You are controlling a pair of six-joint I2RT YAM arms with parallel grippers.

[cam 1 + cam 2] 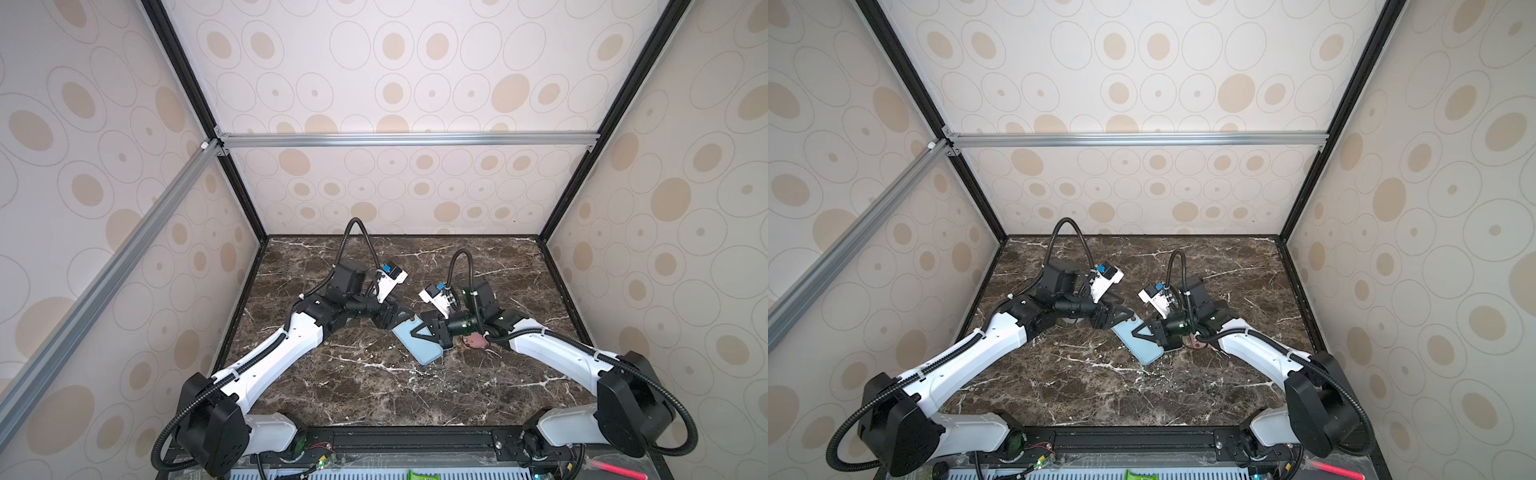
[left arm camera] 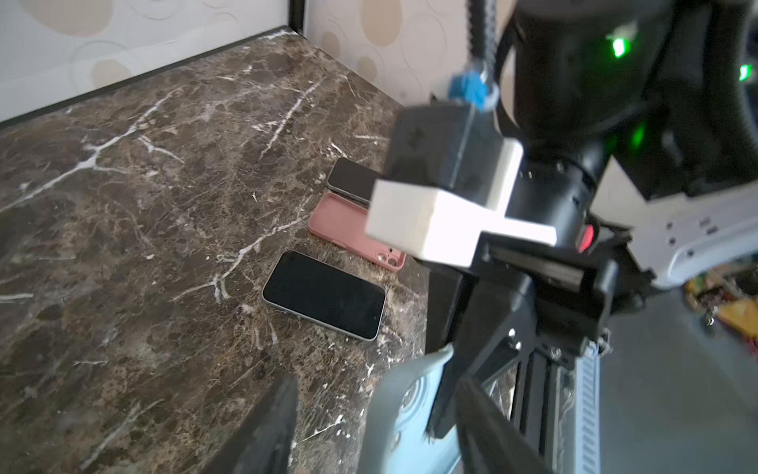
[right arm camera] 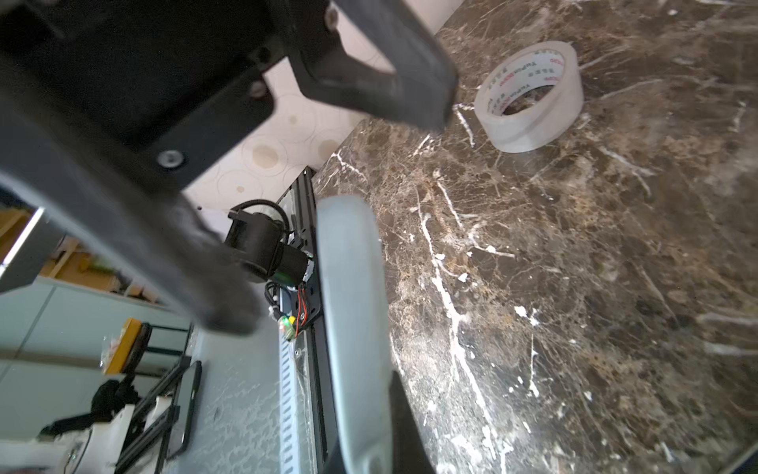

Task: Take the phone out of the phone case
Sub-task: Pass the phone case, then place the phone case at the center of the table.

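Note:
A light blue phone case (image 1: 419, 347) lies slanted at mid-table in both top views, back up (image 1: 1144, 347). No phone shows in it from here. My right gripper (image 1: 420, 332) is shut on its long edge. In the right wrist view that pale edge (image 3: 352, 307) runs out from between the dark fingers (image 3: 406, 431). My left gripper (image 1: 405, 316) stands open over the case's camera end. In the left wrist view the blue case (image 2: 404, 414) sits between the left gripper's spread fingers (image 2: 266, 431), clear of that finger.
Beyond the case lie a bare phone with a dark screen (image 2: 324, 294), an empty pink case (image 2: 357, 234) and another dark phone (image 2: 348, 178). A roll of clear tape (image 3: 529, 96) rests on the marble table (image 1: 374, 395) by the left arm. Patterned walls enclose three sides.

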